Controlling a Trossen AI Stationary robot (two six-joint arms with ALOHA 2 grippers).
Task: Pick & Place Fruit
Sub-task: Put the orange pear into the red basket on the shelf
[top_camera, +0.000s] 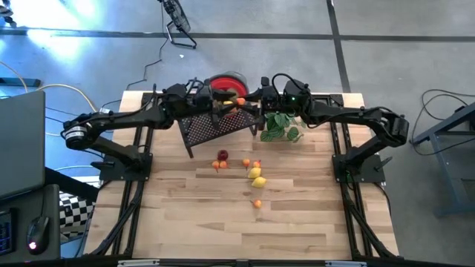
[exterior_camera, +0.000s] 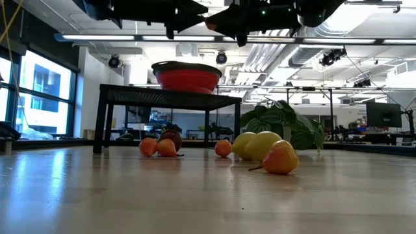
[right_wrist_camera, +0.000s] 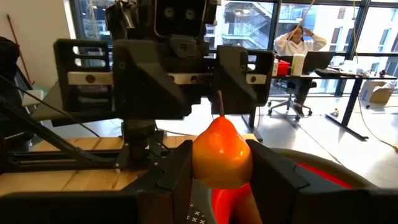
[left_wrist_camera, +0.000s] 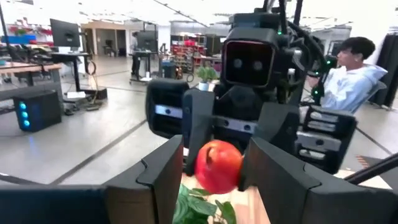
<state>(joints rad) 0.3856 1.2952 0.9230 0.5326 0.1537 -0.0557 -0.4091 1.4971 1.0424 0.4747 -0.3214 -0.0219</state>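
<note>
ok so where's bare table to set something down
The near half of the table, below the lowest orange fruit, is bare. Crowded: the far edge, with black rack, red bowl, leafy plant, and the fruit cluster mid-table.

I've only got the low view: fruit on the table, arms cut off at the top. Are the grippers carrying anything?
Observer: One is. The left gripper is part open and holds nothing.
Operator: And the right one?
Observer: The right gripper is shut on an orange pear.
Operator: Where are they over the table?
Observer: From above, the two grippers face each other closely at the far edge, over the black mesh stand and just beside the red bowl.
</note>
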